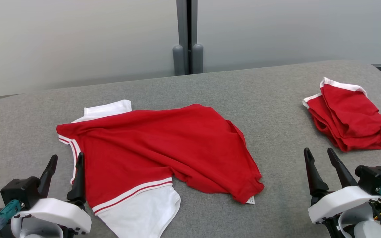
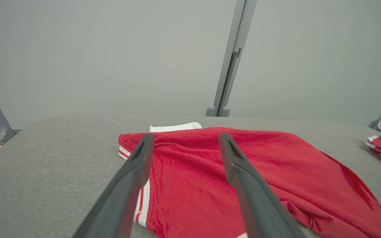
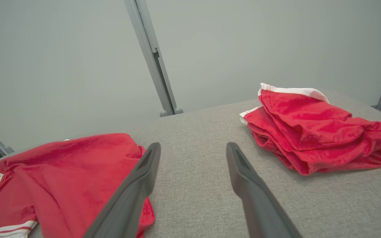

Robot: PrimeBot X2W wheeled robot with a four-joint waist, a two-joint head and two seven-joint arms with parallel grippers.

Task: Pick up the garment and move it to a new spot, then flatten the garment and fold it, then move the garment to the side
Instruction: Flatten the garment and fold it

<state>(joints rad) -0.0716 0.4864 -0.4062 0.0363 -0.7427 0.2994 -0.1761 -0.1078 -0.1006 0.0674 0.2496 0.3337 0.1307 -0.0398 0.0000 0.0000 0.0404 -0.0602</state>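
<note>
Soft matt knit cloth for the garment (image 1: 164, 145); same cloth in the folded pile (image 1: 349, 115) at two o'clock; coarse woven fabric over the counter (image 1: 276, 86); matt dark plastic fingers (image 1: 78, 178) on the left end effector (image 1: 67, 156)

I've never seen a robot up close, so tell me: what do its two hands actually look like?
Each arm ends in two long, dark grey fingers that taper to points. On both the left gripper and the right gripper they rise from a smooth white shell. Beside it sits a black box with a teal plug.
</note>
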